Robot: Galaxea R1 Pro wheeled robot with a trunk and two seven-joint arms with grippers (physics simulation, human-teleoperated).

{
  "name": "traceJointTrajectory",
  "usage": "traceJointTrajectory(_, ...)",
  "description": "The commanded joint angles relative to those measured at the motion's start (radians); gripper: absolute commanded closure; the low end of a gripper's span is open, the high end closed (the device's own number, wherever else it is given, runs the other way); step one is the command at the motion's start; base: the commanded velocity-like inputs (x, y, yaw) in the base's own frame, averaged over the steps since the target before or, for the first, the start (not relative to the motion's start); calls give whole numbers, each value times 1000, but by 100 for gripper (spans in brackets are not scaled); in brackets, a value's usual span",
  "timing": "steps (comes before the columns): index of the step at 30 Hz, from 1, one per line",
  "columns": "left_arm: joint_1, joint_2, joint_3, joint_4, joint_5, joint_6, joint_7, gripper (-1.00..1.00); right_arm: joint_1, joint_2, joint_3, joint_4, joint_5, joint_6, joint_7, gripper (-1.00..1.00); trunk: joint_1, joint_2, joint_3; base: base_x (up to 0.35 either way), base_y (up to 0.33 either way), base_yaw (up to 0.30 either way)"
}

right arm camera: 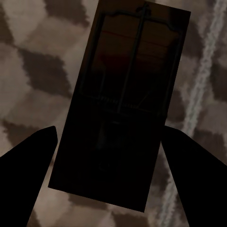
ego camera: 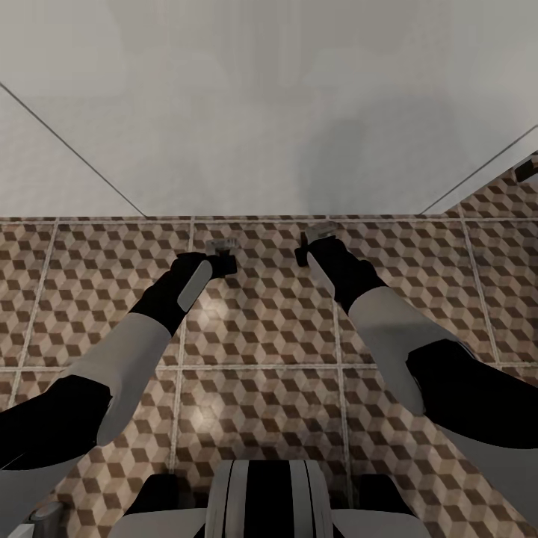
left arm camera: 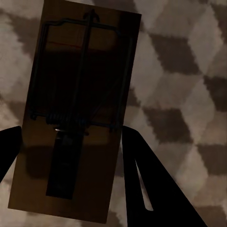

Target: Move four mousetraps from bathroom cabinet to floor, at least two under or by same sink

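Cube-patterned bathroom floor [ego camera: 261, 329] meets white wall [ego camera: 269, 104]; my left jaw grips a mousetrap, my right is opening around another.

I can't read any text, label, brand, number or sign in my feeds. The mousetrap [left arm camera: 71, 118] in my left wrist view has a brown wooden face with dark metal parts and a faint red printed line. The mousetrap [right arm camera: 120, 104] in my right wrist view is dark, with faint red markings. The bathroom floor [ego camera: 261, 388] tiles carry only their cube pattern, and the pale wall [ego camera: 269, 97] behind them is blank.
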Motion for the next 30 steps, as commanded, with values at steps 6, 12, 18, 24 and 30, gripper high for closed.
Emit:
traceJointTrajectory(6, 0, 1, -4, -1, 7, 3, 9, 100, 0, 0, 3, -2, -5, 5, -4, -100, 0, 0, -1, 0, 0, 0)
traceJointTrajectory(12, 0, 1, -4, 0, 7, 3, 9, 100, 0, 0, 3, -2, -5, 5, -4, -100, 0, 0, -1, 0, 0, 0)
traceJointTrajectory(18, 0, 2, -4, -1, 8, 3, 9, 100, 0, 0, 3, -2, -5, 5, -4, -100, 0, 0, -1, 0, 0, 0)
traceJointTrajectory(24, 0, 2, -4, 0, 8, 3, 9, 100, 0, 0, 3, -2, -5, 5, -4, -100, 0, 0, -1, 0, 0, 0)
traceJointTrajectory(30, 0, 2, -5, 1, 8, 3, 9, 100, 0, 0, 3, -2, -5, 5, -4, -100, 0, 0, -1, 0, 0, 0)
